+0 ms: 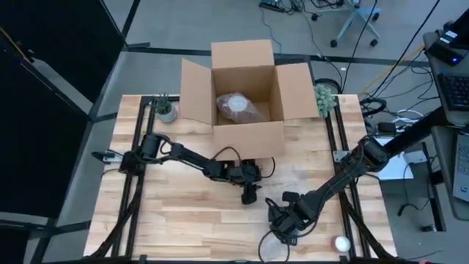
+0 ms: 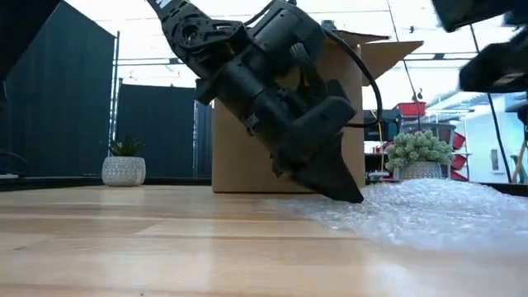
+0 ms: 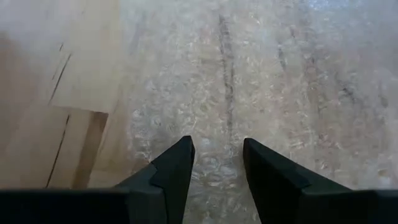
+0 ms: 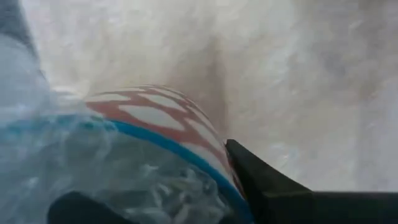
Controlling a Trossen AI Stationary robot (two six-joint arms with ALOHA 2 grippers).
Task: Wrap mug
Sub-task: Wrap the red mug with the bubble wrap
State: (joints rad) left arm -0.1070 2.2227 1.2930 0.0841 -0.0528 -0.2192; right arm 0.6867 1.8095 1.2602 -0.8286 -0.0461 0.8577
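Observation:
A mug (image 4: 158, 115) with a red-and-white pattern and a blue rim lies on a sheet of bubble wrap (image 4: 298, 74). More wrap covers its mouth. My right gripper (image 4: 149, 177) is shut on it near the table's front, right of centre (image 1: 282, 227). My left gripper (image 1: 249, 196) stands open just left of it, fingers slanting down over the bubble wrap (image 3: 249, 74). Its tips are at the wrap's left edge (image 2: 351, 196). My right gripper holds the mug at its rim (image 4: 217, 168). One finger (image 4: 255, 174) lies on the outer wall. The other (image 4: 81, 208) shows dark through the wrap in the mouth. The mug lies on its side on the sheet. My left gripper: whether its tips touch the wrap I cannot tell.
An open cardboard box (image 1: 245, 132) stands at the far middle with a wrapped bundle (image 1: 236, 105) inside. Small potted plants (image 1: 165, 108) (image 1: 325, 95) flank it. A white round thing (image 1: 341, 243) lies at the front right. Bare wood spreads to the left.

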